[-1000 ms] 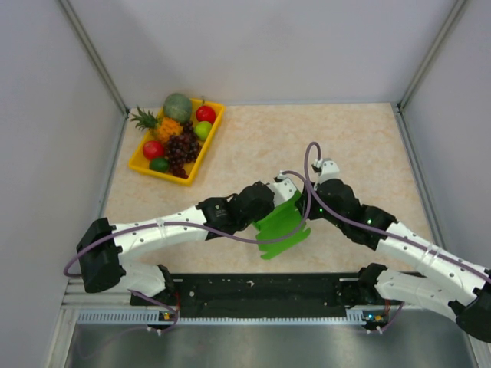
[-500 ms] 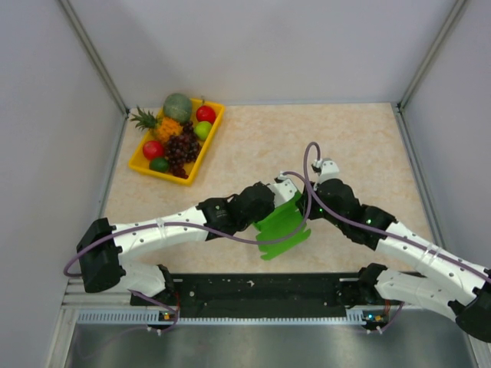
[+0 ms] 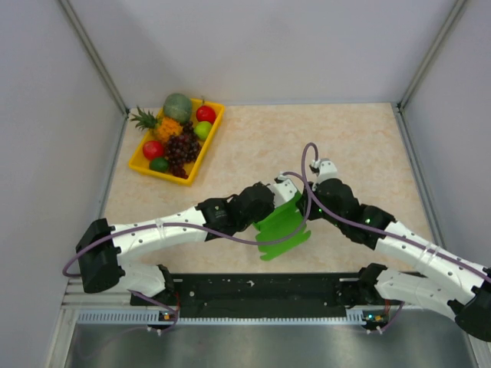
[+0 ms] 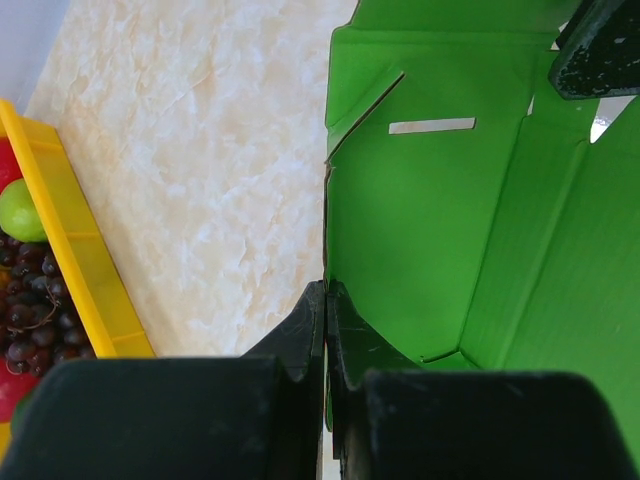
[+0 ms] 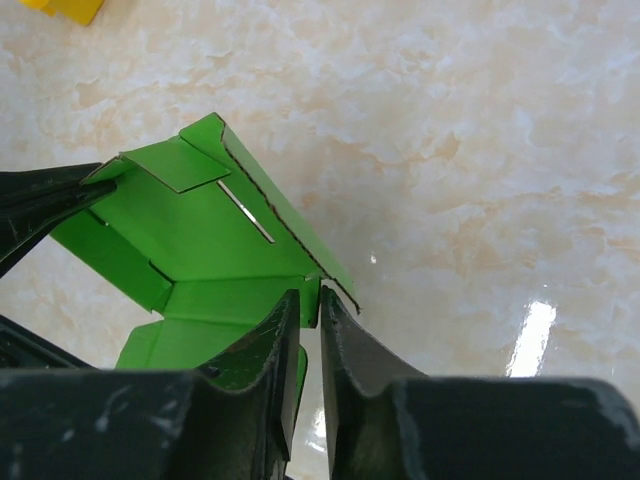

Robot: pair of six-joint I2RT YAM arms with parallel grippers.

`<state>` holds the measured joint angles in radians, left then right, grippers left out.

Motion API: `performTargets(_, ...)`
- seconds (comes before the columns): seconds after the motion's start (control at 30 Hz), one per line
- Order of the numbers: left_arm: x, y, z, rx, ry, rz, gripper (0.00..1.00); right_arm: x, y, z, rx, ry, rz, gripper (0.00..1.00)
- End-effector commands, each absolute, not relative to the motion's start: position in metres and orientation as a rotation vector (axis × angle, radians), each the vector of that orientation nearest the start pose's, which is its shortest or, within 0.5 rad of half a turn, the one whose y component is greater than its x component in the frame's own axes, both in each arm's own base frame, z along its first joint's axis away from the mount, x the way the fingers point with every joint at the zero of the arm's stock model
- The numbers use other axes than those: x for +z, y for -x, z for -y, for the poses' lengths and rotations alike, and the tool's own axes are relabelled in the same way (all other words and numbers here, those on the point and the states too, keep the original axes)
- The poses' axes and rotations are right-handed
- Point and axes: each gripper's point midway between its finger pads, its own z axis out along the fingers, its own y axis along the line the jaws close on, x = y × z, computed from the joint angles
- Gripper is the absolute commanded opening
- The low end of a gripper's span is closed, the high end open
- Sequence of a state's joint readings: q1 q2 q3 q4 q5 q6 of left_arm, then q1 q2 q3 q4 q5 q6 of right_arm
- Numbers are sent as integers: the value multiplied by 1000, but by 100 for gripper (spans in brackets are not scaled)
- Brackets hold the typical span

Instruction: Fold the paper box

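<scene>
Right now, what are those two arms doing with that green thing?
Two robot arms are folding a green paper box near the table's front. The left claw is pinched shut on one edge, the walls partly raised. The right claw has a finger on each side of another edge; whether it grips yet, I cannot tell.

Left arm (image 3: 153,234) and right arm (image 3: 418,251): white link shells, black joint housings, black bases. One purple cable (image 3: 234,239) runs along each arm. Left tool (image 4: 325,295) and right tool (image 5: 318,300): two matte black fingers, lightly scuffed.
</scene>
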<state>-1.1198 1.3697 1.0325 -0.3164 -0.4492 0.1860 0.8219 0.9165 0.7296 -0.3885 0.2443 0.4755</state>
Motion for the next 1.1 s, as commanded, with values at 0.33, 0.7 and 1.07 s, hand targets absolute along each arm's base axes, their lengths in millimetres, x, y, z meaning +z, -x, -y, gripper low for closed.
performTargets(0.33, 213, -236, 315, -133, -1056, -1765, 0, 183, -225, -236, 637, 352, -2077, 0)
performTargets(0.7, 209, -232, 319, -160, -1079, -1755, 0, 163, -217, -254, 749, 402, -2091, 6)
performTargets(1.07, 203, -231, 315, -145, -1083, -1764, 0, 215, -221, -223, 850, 204, -1971, 27)
